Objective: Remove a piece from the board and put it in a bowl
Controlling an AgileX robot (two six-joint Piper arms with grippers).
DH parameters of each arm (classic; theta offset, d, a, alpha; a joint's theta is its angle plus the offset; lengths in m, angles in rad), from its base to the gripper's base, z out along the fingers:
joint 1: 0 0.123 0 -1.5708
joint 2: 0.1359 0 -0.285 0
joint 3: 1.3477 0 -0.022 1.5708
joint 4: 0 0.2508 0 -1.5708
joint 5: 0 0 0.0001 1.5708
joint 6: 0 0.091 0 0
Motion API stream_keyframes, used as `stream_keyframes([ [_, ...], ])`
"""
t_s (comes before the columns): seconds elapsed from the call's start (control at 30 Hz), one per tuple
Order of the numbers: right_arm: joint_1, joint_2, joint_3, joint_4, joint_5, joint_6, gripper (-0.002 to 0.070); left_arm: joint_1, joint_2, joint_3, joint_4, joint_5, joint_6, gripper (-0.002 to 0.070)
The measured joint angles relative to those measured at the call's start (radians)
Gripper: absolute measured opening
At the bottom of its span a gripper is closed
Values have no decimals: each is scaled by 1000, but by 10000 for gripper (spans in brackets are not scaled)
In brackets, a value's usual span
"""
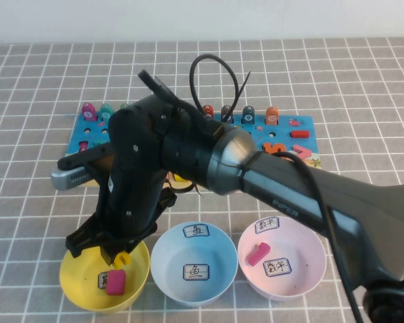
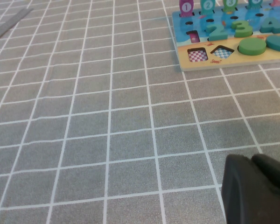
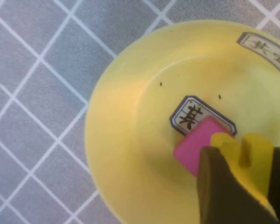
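Note:
My right gripper (image 1: 118,254) reaches across the table and hangs over the yellow bowl (image 1: 74,286). It is shut on the yellow equals-sign piece (image 1: 123,258), held just above the bowl's inside. In the right wrist view the piece (image 3: 246,151) sits between the dark fingers (image 3: 221,182) over the bowl (image 3: 126,130), above a pink block (image 3: 192,145) and a handwritten label (image 3: 189,114). The board (image 1: 303,134) lies behind, partly hidden by the arm. My left gripper (image 2: 254,186) is shut and empty, low over the mat in front of the board's end (image 2: 233,56).
A light blue bowl (image 1: 163,269) and a pink bowl (image 1: 311,269) holding a pink piece (image 1: 258,254) stand to the right of the yellow bowl. The board shows two empty cut-outs (image 2: 198,55) at its left end. A grey checked mat covers the table.

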Motion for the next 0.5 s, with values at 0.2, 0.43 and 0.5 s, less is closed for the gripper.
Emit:
stream_keyframes([
  [0.2,0,44,-15,6,6,-16,189,0,0,0,0,0,0,-4],
  [0.43,2,46,-21,8,6,-19,189,0,0,0,0,0,0,-4],
  [0.5,2,46,-21,8,6,-19,189,0,0,0,0,0,0,-4],
])
